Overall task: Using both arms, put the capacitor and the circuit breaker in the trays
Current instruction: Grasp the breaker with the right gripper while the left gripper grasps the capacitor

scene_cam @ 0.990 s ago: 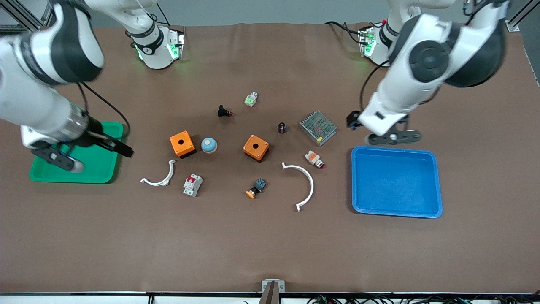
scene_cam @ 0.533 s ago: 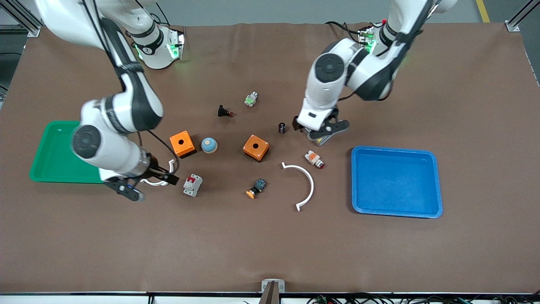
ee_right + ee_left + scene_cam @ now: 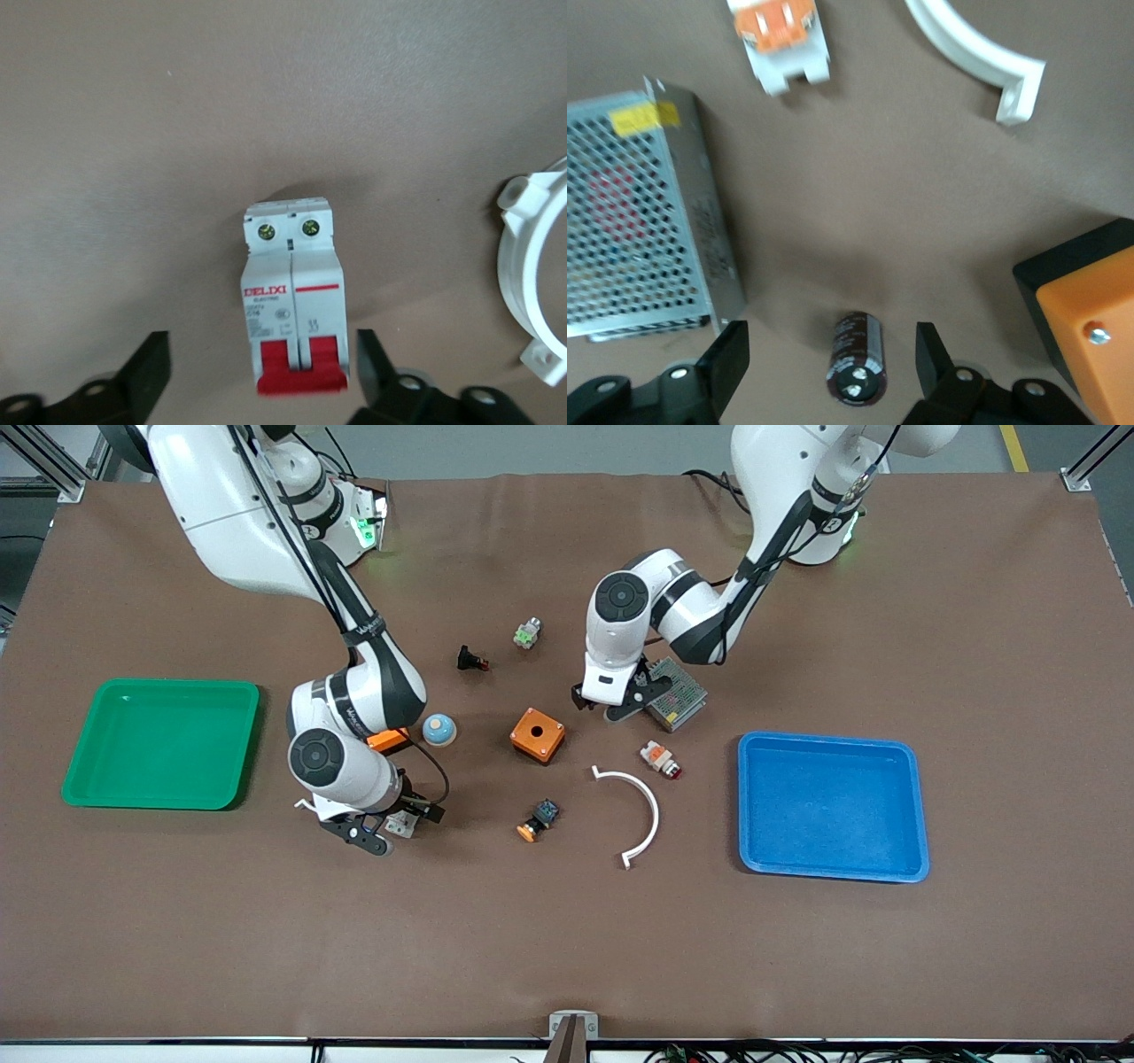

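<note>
- We are holding our left gripper (image 3: 605, 703) low over the capacitor (image 3: 856, 357), with its fingers (image 3: 726, 359) spread apart on either side of it and not touching it.
- The capacitor is lying on the brown table (image 3: 567, 921) between the perforated metal box (image 3: 642, 212) and the orange box (image 3: 537, 735); in the front view the gripper is hiding it.
- In the left wrist view, a white-and-orange button (image 3: 782, 40) and the end of a white curved piece (image 3: 974, 53) are also showing on the table.
- We are holding our right gripper (image 3: 390, 828) low over the circuit breaker (image 3: 294, 301), fingers (image 3: 146, 372) apart, one at each side of its red-lever end, with a gap on both sides.
- The circuit breaker is lying flat on the table, just beside another white curved piece (image 3: 532, 266) and nearer to the front camera than the blue dome (image 3: 438, 729).
- The green tray (image 3: 159, 742) is sitting toward the right arm's end of the table, and the blue tray (image 3: 833, 806) toward the left arm's end.
</note>
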Motion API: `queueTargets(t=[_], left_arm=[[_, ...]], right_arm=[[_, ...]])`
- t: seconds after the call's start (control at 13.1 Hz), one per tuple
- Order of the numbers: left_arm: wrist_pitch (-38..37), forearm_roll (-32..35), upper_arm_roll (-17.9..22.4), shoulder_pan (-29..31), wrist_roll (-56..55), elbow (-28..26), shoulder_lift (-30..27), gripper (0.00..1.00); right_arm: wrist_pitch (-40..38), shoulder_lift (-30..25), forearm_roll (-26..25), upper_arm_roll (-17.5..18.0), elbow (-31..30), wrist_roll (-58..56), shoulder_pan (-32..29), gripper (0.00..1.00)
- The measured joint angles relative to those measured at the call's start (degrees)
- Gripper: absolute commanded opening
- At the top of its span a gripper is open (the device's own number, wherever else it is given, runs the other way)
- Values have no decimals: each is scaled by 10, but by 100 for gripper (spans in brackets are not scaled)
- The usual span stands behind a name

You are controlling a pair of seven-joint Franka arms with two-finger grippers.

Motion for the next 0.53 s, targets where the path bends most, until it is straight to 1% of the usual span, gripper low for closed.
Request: queueTargets(t=[0.08, 0.23, 0.3, 0.38, 0.46, 0.53], left_arm=[[11, 0, 0, -5, -12, 0, 10, 73], [17, 0, 0, -13, -28, 1, 22, 66], [20, 0, 0, -17, -34, 1, 26, 62], [25, 0, 0, -19, -41, 2, 29, 57], [30, 0, 0, -21, -48, 2, 33, 48], [33, 0, 0, -23, -50, 2, 36, 38]], right_arm=[[0, 2, -15, 0, 1, 0, 0, 23], [-2, 1, -28, -2, 3, 0, 0, 5], [-3, 1, -29, -3, 5, 0, 0, 4], [-5, 1, -29, -6, 8, -1, 0, 4], [-15, 0, -30, -9, 12, -3, -1, 4], [-37, -5, -30, -13, 18, -12, -7, 4]])
